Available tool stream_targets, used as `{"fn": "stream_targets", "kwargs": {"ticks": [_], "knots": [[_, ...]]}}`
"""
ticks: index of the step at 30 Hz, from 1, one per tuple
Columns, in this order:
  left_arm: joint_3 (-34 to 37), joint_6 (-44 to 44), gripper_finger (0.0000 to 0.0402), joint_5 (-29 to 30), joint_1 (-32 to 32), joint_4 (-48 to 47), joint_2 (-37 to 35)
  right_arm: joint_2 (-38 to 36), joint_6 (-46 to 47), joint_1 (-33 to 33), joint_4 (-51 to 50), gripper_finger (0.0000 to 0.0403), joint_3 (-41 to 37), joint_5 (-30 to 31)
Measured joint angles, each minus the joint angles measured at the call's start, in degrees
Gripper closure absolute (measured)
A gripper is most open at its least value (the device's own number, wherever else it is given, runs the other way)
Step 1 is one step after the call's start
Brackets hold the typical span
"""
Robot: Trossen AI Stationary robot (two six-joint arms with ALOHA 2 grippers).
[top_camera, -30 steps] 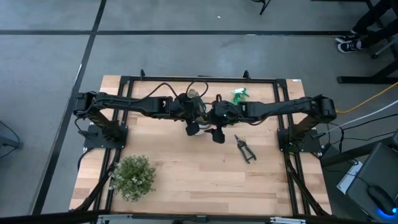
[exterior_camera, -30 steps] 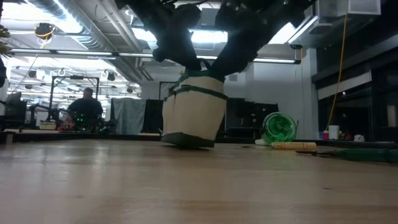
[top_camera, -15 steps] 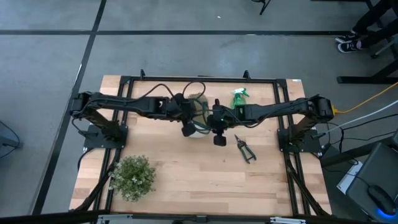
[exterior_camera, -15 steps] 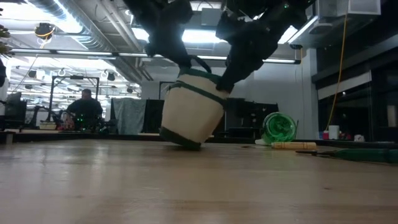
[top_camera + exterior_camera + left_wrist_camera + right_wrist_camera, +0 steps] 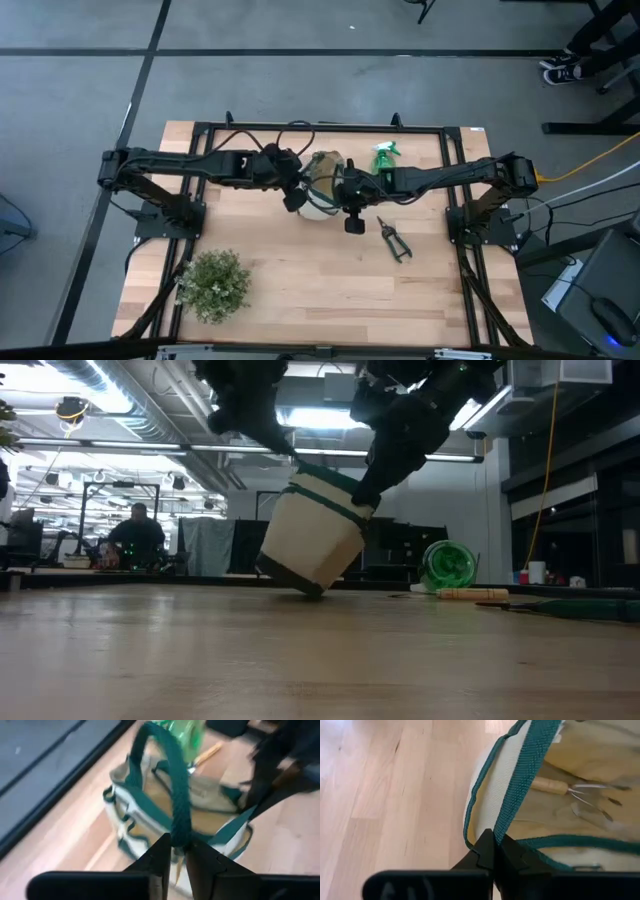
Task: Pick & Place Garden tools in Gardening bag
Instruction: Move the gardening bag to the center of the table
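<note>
The bag (image 5: pixel 312 540) is tipped further over than a second ago, its mouth pulled wide; straps are pinched by left hand (image 5: pixel 179 851) and right hand (image 5: pixel 494 851), the rake (image 5: pixel 572 789) seen inside.

Mid-desk is crowded: both arms meet over the tilted gardening bag (image 5: pixel 322 188), each tool pinching a green strap (image 5: pixel 179 795). Spray bottle (image 5: pixel 385 155) and pruning shears (image 5: pixel 394 239) block the right side. The potted plant (image 5: pixel 213 283) fills the near-left corner. Bare desk (image 5: pixel 320 290) lies open between plant and shears.
</note>
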State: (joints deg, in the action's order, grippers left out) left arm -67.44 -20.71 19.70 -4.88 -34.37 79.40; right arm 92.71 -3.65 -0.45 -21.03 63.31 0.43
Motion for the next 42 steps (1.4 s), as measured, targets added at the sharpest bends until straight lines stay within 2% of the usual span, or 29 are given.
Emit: {"fn": "stream_targets", "kwargs": {"ticks": [4,9,16,24,28,32,35,40,42], "knots": [[0.0,-4.4,0.0326,0.3,-0.1,-4.8,0.0,-1.8,-1.0,0.0,-2.3,0.0399,-0.1,1.3],[0.0,-5.1,0.0299,0.3,0.3,-4.2,0.0,-3.6,-2.0,0.0,-5.6,0.0400,-0.1,1.4],[0.0,-5.7,0.0275,-9.5,-0.5,-4.1,0.3,-5.8,-2.4,0.2,-9.3,0.0400,-0.1,2.5],[0.0,-0.2,0.0272,-10.2,-0.8,-0.8,0.1,-6.3,-3.9,0.6,-10.4,0.0400,-0.1,0.4],[0.0,3.6,0.0272,-6.8,-0.8,3.5,-1.3,-6.3,-3.9,1.0,-10.5,0.0400,-0.1,-1.1],[0.0,5.0,0.0272,-4.5,-1.7,3.6,-0.4,-6.3,-3.9,1.8,-10.5,0.0400,-0.1,-2.2],[0.0,5.4,0.0272,-6.3,-2.3,2.9,1.2,-6.3,-3.9,2.4,-10.5,0.0401,-0.1,-2.8],[0.0,7.4,0.0272,-10.2,-2.4,6.1,3.0,-6.3,-4.3,2.5,-10.1,0.0401,-0.1,-9.3],[0.0,8.8,0.0272,-11.2,-2.4,8.0,3.2,-6.3,-3.9,2.5,-9.4,0.0400,-0.1,-9.7]]}}
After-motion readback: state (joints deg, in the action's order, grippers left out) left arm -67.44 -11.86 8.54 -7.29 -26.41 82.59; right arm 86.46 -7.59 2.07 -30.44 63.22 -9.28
